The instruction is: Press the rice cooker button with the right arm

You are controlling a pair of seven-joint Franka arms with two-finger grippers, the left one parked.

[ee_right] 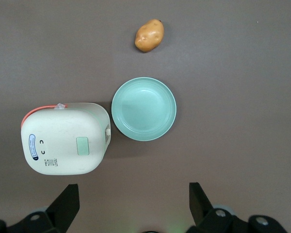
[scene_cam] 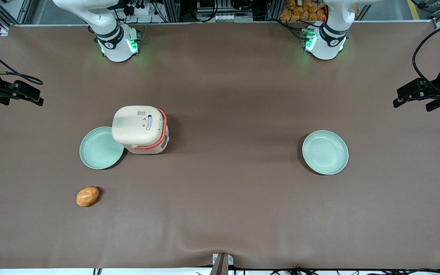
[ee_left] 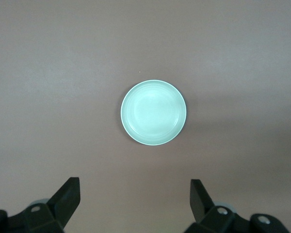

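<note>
The rice cooker point(scene_cam: 139, 130) stands closed on the brown table, cream with a coral-orange band. It also shows in the right wrist view point(ee_right: 63, 141). The button point(scene_cam: 120, 122) is a pale green patch on the lid, on the side toward the working arm's end; it also shows in the right wrist view point(ee_right: 82, 145). My right gripper point(ee_right: 133, 204) hangs high above the table, open and empty, well apart from the cooker. In the front view the gripper point(scene_cam: 33, 95) shows at the working arm's end of the table.
A pale green plate point(scene_cam: 101, 148) lies against the cooker, also seen in the right wrist view point(ee_right: 143, 108). A potato point(scene_cam: 87, 196) lies nearer the front camera point(ee_right: 149, 35). A second green plate point(scene_cam: 325, 152) lies toward the parked arm's end point(ee_left: 153, 112).
</note>
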